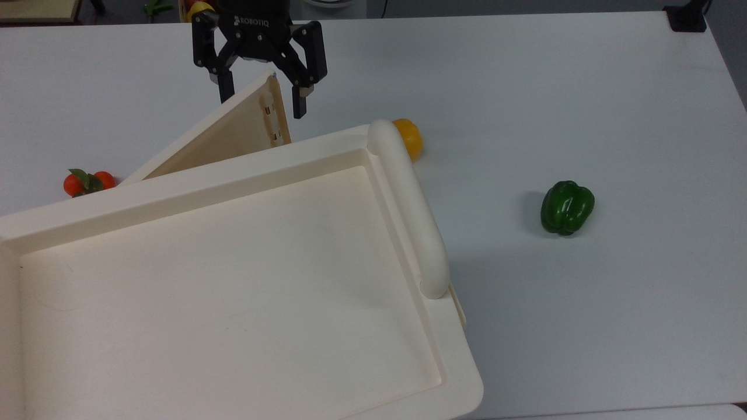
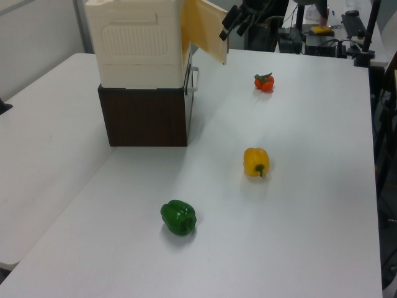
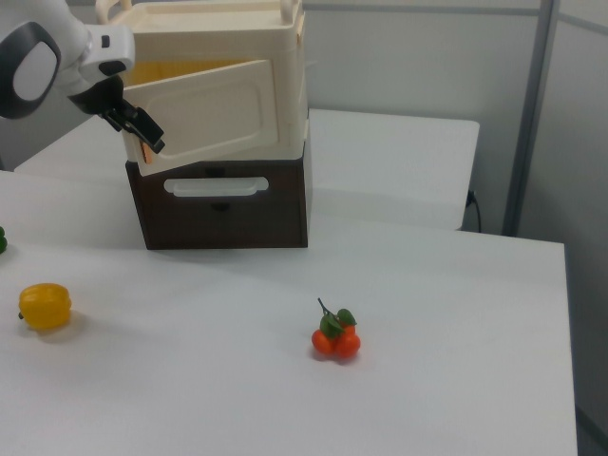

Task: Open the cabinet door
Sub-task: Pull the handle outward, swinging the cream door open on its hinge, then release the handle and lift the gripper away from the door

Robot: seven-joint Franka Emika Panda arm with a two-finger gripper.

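The worktop [image 1: 583, 87] carries the cabinet [image 1: 233, 280], which sits on a dark brown base [image 2: 146, 118]. The cabinet door [image 1: 233, 131] is already partly swung out from the cabinet front, hinged on the top view's left, with its free edge pointing toward the arm. Your pincer [image 1: 262, 96] is spread wide and grips nothing; its two fingers straddle the door's free edge, one on each face.

Main risk: the cabinet is only stacked on the base, so if you drag the door hard or off its swing arc, you likely shift or tip the whole unit. Keep the pull along the arc.

Next: with the fingers this wide apart, the thin panel can slip out between them if you move before you close or hook it. The door would then stop half open.

Also watch the lower finger near the small studs [image 1: 269, 119] on the door's inner face; catching there could jam the motion.

Small stuff: the yellow pepper [image 1: 408, 137] lies just beside the cabinet's bar handle [image 1: 408, 204] in the top view. The tomato cluster [image 1: 87, 182] lies near the door's hinge side. The green pepper [image 1: 566, 207] is well apart, no concern.
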